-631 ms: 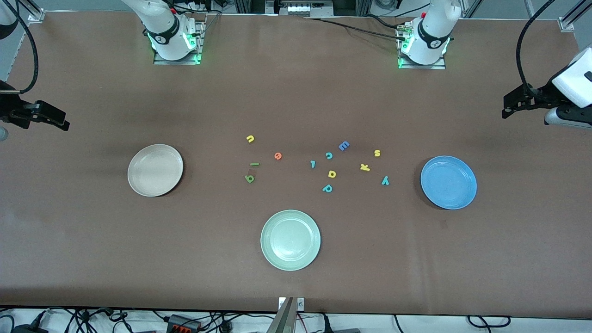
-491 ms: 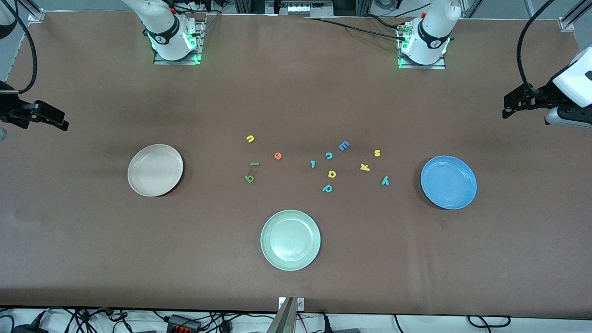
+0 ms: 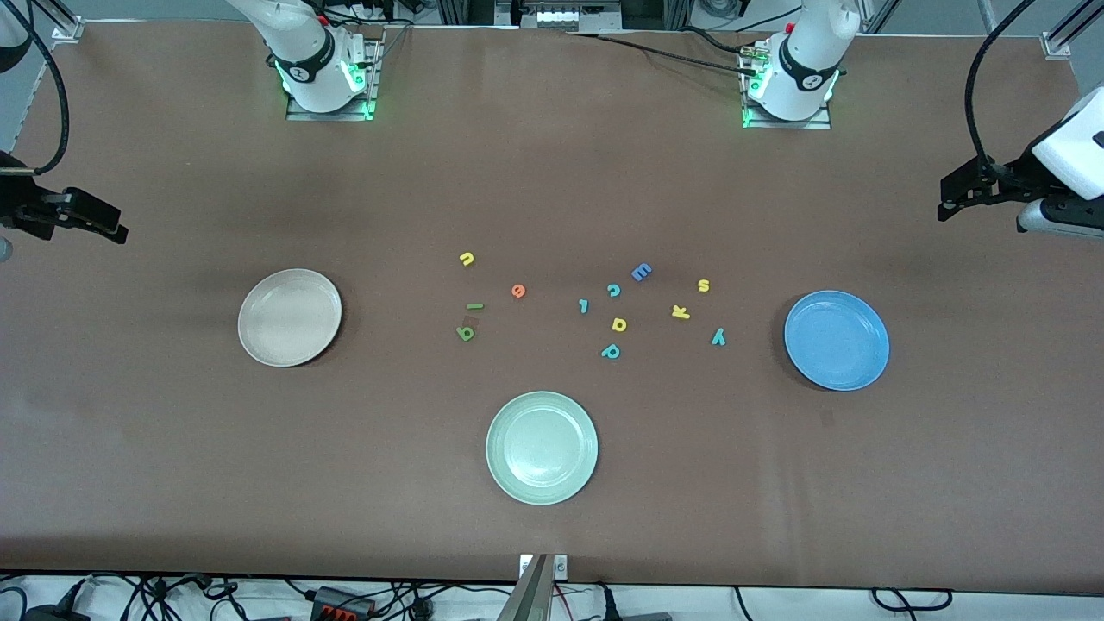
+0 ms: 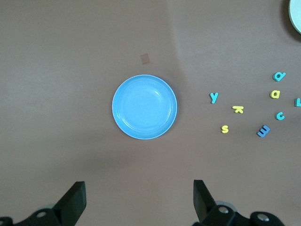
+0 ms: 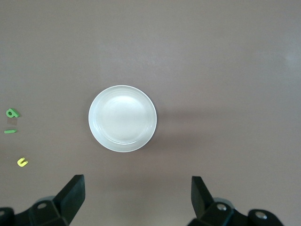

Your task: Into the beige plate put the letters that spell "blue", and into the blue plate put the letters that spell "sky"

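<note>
No letter has yet been taken up; both plates lie bare. The left pincer (image 4: 136,202) hangs wide open and empty above the blue plate (image 4: 144,113), the right pincer (image 5: 136,200) likewise above the beige plate (image 5: 122,118). A descent onto one tiny foam letter is called for next: yellow s (image 3: 703,285), k (image 3: 680,312), teal y (image 3: 718,337) lie mid-tabletop, with b (image 3: 466,332), l (image 3: 474,306), u (image 3: 467,258), e (image 3: 518,291) beside them.

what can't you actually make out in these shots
- Orange e: outside both wrist views; in the front view too small to read its facing.
- Pale green plate: cut off by the left wrist view's edge; whole only in the front view.
- Right claw and left claw: open, high over the table's ends; each arm is cut off by the front view's side edge.
</note>
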Action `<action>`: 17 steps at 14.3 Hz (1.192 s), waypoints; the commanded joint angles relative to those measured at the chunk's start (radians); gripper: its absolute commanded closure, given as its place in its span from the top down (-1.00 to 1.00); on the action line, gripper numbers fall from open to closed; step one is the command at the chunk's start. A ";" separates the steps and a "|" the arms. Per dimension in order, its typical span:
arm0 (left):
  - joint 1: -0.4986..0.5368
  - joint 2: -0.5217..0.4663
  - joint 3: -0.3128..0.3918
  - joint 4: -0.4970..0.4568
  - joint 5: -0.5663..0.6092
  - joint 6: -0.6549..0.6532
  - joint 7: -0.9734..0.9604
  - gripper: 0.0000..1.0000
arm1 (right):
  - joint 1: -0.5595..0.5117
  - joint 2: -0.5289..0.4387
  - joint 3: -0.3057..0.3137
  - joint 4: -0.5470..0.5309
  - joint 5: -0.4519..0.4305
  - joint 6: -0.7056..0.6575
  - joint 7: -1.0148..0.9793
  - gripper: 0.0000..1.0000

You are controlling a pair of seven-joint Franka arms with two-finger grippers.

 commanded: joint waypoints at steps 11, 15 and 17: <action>-0.012 0.052 -0.011 0.016 0.014 -0.145 -0.010 1.00 | -0.002 -0.022 0.008 -0.022 -0.015 -0.010 -0.013 1.00; -0.018 0.135 -0.034 0.000 0.009 -0.136 -0.007 1.00 | 0.065 0.007 0.016 -0.026 -0.012 -0.007 -0.004 1.00; -0.021 0.175 -0.037 -0.021 0.009 -0.081 -0.009 1.00 | 0.132 0.039 0.016 -0.038 -0.009 0.003 0.016 1.00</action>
